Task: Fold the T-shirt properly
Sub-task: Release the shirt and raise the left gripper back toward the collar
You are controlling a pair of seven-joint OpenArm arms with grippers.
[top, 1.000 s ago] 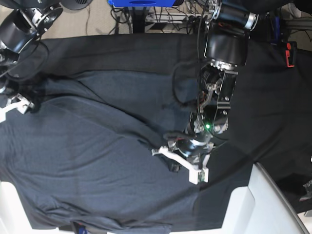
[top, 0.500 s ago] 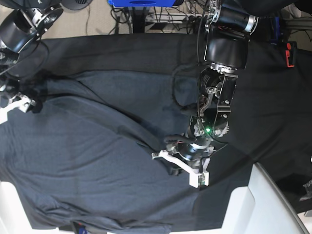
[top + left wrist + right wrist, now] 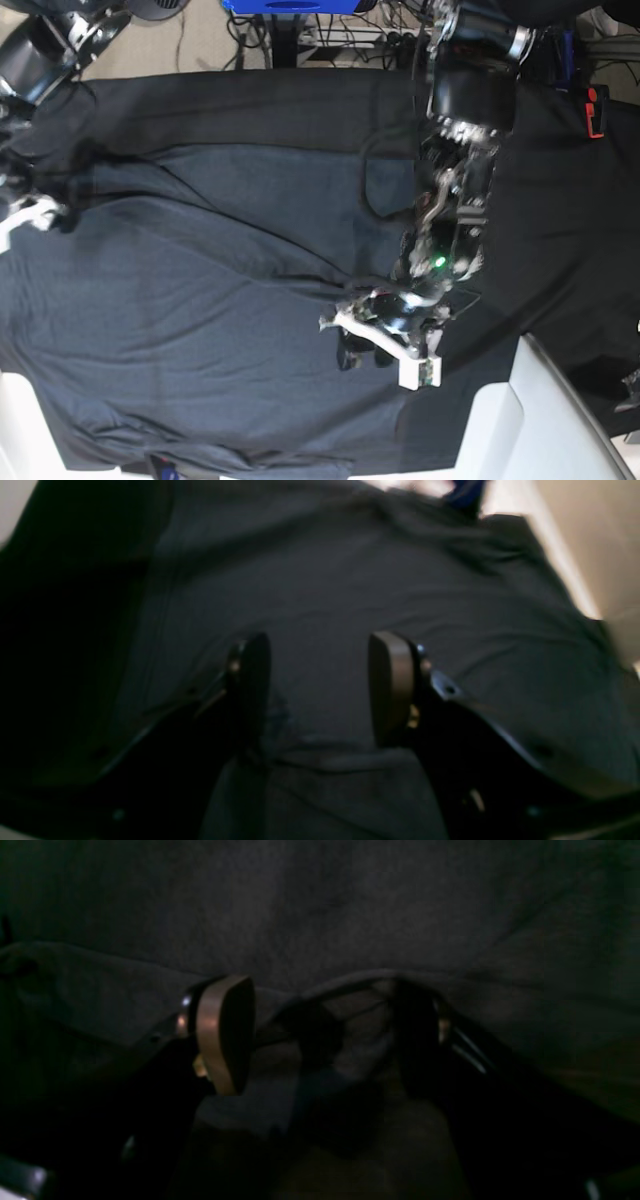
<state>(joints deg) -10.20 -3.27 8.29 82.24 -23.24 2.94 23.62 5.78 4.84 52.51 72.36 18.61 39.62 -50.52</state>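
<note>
The dark grey T-shirt [image 3: 200, 300] lies spread and wrinkled over the black cloth, filling the left and middle of the base view. My left gripper [image 3: 377, 348] hovers over the shirt's right part. In the left wrist view it [image 3: 317, 662] is open, with flat shirt fabric [image 3: 325, 580] showing between the fingers and nothing held. My right gripper [image 3: 25, 215] sits at the shirt's far left edge. In the right wrist view it [image 3: 320, 1015] stands wide, and a fold of the shirt's edge [image 3: 350, 905] lies beneath and between the fingers.
The black table cloth [image 3: 560, 200] extends past the shirt to the right and back. White table edges show at the bottom right [image 3: 540, 420] and bottom left. A red object [image 3: 597, 110] lies at the back right, and cables hang beyond the table's far side.
The left gripper has opened, letting go of the shirt fabric, and shifted slightly toward the front edge. The right gripper has stayed almost still.
</note>
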